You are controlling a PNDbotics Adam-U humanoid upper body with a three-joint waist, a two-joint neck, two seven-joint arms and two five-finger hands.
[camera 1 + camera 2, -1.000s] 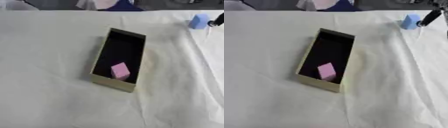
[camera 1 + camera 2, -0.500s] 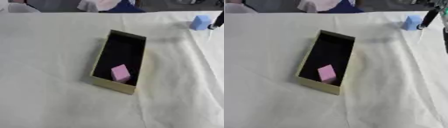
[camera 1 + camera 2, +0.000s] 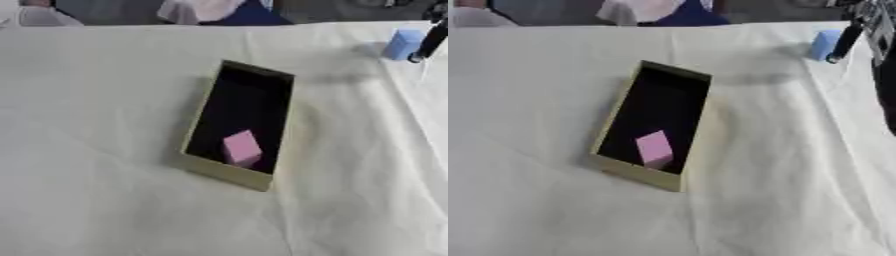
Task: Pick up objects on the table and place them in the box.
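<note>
Seemingly one pink block (image 3: 241, 148) boxed (image 3: 197, 127), one blue block (image 3: 402, 44) outside.

Both eye views look obliquely down from the head, sharing the box (image 3: 238, 137) and table (image 3: 87, 100).

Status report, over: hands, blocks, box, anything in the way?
Right hand at blue block, grip unclear. Left hand unseen. Pink block in box. Nothing in the way.

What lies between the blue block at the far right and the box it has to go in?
Nothing visible: only bare white cloth separates the blue block from the box. The right hand is beside the block. A pink block sits at the box's near end.
</note>
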